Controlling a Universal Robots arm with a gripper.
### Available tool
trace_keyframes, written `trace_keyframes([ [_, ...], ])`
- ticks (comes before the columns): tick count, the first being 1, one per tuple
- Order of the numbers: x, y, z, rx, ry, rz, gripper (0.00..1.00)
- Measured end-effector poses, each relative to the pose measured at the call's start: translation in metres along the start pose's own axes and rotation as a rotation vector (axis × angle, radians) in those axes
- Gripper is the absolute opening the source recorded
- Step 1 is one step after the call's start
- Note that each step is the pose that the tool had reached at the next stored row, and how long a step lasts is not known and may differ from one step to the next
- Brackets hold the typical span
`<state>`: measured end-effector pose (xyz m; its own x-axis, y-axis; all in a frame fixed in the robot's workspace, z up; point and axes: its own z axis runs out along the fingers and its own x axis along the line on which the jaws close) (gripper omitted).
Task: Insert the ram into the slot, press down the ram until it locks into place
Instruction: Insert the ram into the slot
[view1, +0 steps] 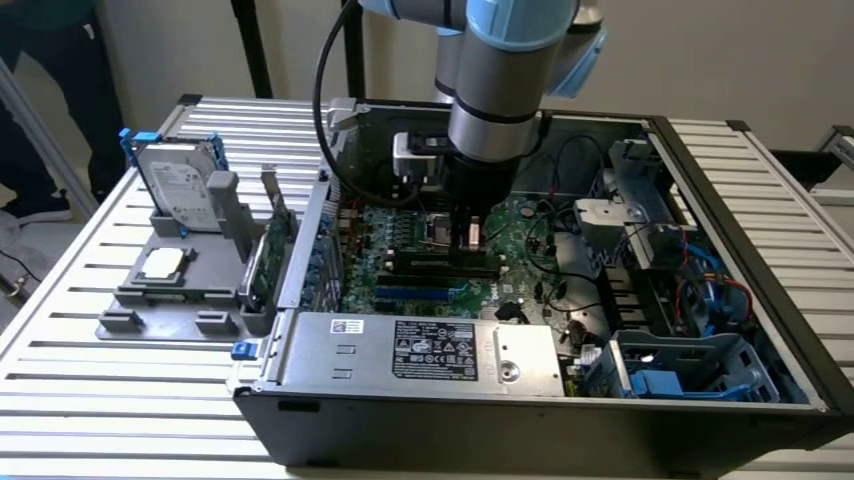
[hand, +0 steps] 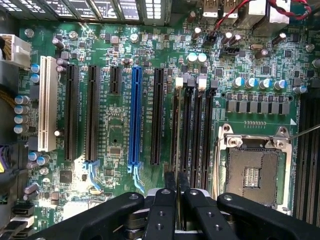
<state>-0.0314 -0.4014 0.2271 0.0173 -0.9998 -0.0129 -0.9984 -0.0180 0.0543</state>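
Note:
My gripper (view1: 467, 243) reaches down into the open computer case, low over the motherboard (view1: 400, 225). In the wrist view its two black fingers (hand: 169, 184) stand close together, shut on the ram (hand: 176, 145). The ram is seen edge-on as a thin dark strip. It runs along the slot (hand: 175, 107), the outermost of several parallel black memory sockets, on the side toward the blue connector, with pale latches at their far ends. I cannot tell whether the ram touches the slot. In the exterior view the sockets (view1: 424, 266) lie just below the gripper tips.
A shorter blue connector slot (hand: 134, 117) and black card slots lie beside the sockets, and the metal processor socket (hand: 252, 170) is on their other side. The power supply (view1: 427, 345) and cables (view1: 587, 300) crowd the case. Outside it, a grey holder carries an upright green card (view1: 274, 250) and a hard drive (view1: 187, 185).

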Motion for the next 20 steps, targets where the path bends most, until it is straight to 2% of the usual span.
trace_keyframes([
  [9,0.0,0.0002,0.0041,-0.0011,0.0008,0.001,0.13],
  [10,0.0,0.0001,0.0042,-0.0003,0.001,0.001,0.15],
  [11,0.0,-0.0001,0.0036,0.0001,0.0008,0.0,0.21],
  [12,0.0,-0.0003,0.0013,-0.0002,0.0005,0.0,0.21],
  [13,0.0,-0.0003,-0.0029,-0.0012,0.0006,0.0,0.27],
  [18,-0.001,-0.0001,-0.0252,-0.0038,0.0007,0.0,0.27],
  [20,-0.001,0.0,-0.026,-0.0038,0.0005,0.0,0.26],
])
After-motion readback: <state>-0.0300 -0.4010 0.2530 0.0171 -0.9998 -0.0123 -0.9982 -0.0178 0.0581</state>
